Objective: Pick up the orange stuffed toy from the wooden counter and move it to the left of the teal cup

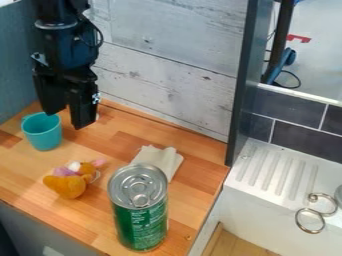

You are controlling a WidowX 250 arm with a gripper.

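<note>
Nearest my camera, a green can [141, 225] stands upright on the wooden counter [97, 212]; its metal lid [125, 187] looks sealed, so I can't see its contents. Left of it in my view lies an orange soft toy [65, 186], and just behind the can is a crumpled pale cloth [160, 159]. Off to the right, metal rings [309, 220] sit on the white sink [257, 207], near its ribbed drainboard [266, 172].

Farther back, the teal cup [43, 136] stands upright at the counter's left; in its mouth I see only teal inner wall. My gripper [67, 119] hangs over the orange toy, fingers apart, nothing between them. I judge no grasp is made; any lowering here calls for care around the toy. I can't tell whether a fingertip touches the cup.
</note>
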